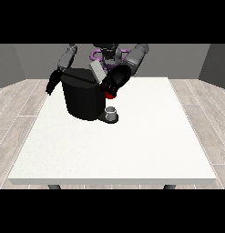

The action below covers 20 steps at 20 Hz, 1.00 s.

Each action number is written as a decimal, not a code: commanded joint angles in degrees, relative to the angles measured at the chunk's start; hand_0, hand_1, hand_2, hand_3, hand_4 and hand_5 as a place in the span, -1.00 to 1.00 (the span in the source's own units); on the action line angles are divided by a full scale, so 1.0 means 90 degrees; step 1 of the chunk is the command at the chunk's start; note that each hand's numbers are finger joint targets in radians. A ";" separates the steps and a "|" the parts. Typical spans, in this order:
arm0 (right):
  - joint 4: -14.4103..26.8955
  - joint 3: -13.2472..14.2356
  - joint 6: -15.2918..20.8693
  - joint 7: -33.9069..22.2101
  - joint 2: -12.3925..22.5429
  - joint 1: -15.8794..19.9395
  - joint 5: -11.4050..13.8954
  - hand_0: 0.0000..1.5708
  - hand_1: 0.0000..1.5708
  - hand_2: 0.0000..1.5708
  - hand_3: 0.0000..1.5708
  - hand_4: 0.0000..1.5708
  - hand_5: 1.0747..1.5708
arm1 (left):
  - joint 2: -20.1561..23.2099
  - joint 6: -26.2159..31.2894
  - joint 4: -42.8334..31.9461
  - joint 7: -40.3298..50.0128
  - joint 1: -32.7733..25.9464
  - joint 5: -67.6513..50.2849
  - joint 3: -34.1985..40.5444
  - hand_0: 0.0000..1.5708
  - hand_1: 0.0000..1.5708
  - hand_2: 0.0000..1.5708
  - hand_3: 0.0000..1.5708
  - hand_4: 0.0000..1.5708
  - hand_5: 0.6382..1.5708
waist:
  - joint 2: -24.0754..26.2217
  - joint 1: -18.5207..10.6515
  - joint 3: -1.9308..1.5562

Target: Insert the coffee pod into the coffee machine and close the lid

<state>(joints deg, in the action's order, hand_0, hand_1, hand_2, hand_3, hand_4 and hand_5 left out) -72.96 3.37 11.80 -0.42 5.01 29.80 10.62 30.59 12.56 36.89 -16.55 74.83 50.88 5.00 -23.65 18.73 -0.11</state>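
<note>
A black, squat coffee machine [83, 98] is seen on the white table [132, 145], its grey lid [97, 70] tilted up and open. A grey cup-like thing [112, 113] is set on the machine's base at its front; whether it is the pod cannot be told. A red thing at the machine [110, 94] is seen just above it. The hand at the view's right [115, 82] is held at the machine's top beside the lid; its finger state cannot be told. The hand at the view's left [52, 82] is hung beside the machine, fingers straight and pointing down.
</note>
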 commanded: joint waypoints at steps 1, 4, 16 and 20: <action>-0.0038 -0.0112 0.0137 0.0104 -0.0107 -0.0189 0.0133 -1.00 -1.00 -1.00 -1.00 -0.78 1.00 | 0.0082 -0.0295 -0.0109 0.0091 -0.0091 0.0240 -0.0060 -1.00 -1.00 -0.13 -0.29 -1.00 1.00 | 0.0046 0.0054 0.0011; -0.0110 -0.0068 -0.0016 -0.0189 0.0052 -0.0073 0.0093 -1.00 -1.00 -1.00 -1.00 -0.81 1.00 | -0.0085 -0.0557 -0.0153 0.0077 -0.0241 0.0292 -0.0069 -1.00 -1.00 -0.21 -0.38 -1.00 1.00 | 0.0042 0.0118 0.0012; 0.0572 0.0341 0.0133 0.0024 0.0041 -0.0240 -0.0113 -1.00 -1.00 -1.00 -1.00 -1.00 1.00 | -0.0426 -0.0001 -0.0041 0.0178 -0.0407 0.0153 -0.0090 -1.00 -1.00 -1.00 -0.81 -1.00 1.00 | 0.0740 -0.0776 0.0009; 0.0758 0.0277 0.0008 0.0145 -0.0045 -0.0933 -0.0169 -1.00 -1.00 -1.00 -1.00 -1.00 1.00 | -0.0905 0.0215 -0.0062 0.0450 -0.0914 -0.0015 -0.0071 -1.00 -1.00 -1.00 -1.00 -1.00 1.00 | 0.1556 -0.0915 0.0009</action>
<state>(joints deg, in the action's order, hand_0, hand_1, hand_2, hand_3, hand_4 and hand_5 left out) -68.95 5.11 12.04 -0.38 4.85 24.77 9.69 26.59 12.97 35.70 -14.63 69.75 51.69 4.77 -14.71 13.27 -0.06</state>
